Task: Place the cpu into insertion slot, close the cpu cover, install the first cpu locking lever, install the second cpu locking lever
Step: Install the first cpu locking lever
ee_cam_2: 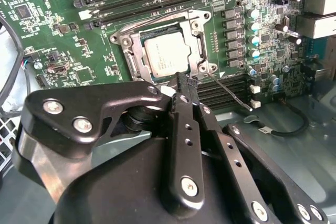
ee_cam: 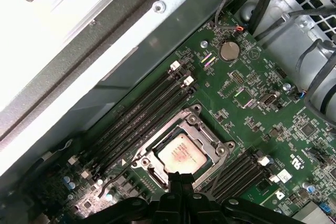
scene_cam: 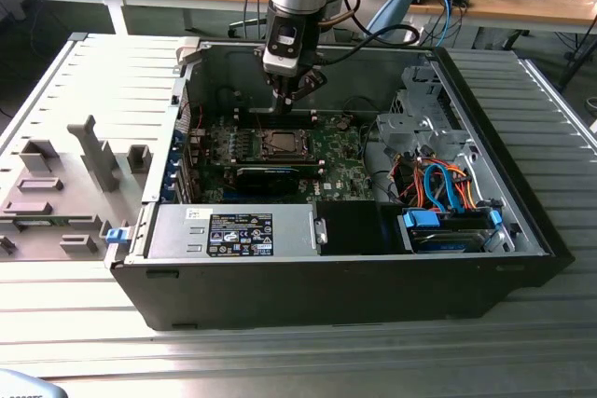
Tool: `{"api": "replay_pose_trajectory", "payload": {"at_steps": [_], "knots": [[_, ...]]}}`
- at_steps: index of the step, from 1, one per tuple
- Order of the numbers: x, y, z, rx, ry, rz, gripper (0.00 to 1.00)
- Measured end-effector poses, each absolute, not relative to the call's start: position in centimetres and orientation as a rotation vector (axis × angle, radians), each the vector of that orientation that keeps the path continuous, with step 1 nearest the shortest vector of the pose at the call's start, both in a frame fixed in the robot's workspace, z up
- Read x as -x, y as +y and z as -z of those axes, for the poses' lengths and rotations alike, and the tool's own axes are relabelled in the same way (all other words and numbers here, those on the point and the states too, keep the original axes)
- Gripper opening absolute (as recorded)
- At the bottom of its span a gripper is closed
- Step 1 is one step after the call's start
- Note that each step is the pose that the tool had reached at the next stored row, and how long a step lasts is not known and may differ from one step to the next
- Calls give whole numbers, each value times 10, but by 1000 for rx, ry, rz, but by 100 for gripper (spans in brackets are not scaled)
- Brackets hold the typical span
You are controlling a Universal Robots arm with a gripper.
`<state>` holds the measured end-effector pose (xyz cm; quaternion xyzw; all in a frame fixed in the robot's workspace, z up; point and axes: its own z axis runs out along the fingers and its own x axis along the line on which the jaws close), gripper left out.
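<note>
The cpu [ee_cam_2: 167, 56] lies flat in the insertion slot [scene_cam: 278, 144] on the green board, its silver-grey top showing [ee_cam: 181, 153]. The cpu cover [ee_cam_2: 135, 51] is down around it, framing the chip through its window. A thin metal locking lever [ee_cam_2: 228, 92] sticks out loose from one corner of the socket, slanting away over the board. My gripper [ee_cam_2: 184, 81] hangs just above the socket's edge near that corner, shut with nothing between its fingers. In the exterior view the gripper [scene_cam: 291, 92] is inside the open computer case, over the socket.
The case walls [scene_cam: 308, 58] close in around the board. Black memory slots [ee_cam: 142, 114] run beside the socket. A long black card [scene_cam: 266, 174] sits in front of it. A power supply [scene_cam: 233, 230], orange and blue cables [scene_cam: 438, 184] and a drive cage [scene_cam: 420, 128] fill the rest.
</note>
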<state>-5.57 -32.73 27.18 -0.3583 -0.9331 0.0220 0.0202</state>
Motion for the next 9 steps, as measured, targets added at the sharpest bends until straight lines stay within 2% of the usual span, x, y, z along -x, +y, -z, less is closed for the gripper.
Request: {"api": "replay_pose_trajectory", "payload": {"at_steps": [9], "knots": [[56,-327,-272,1086,-2904,-69,11]]}}
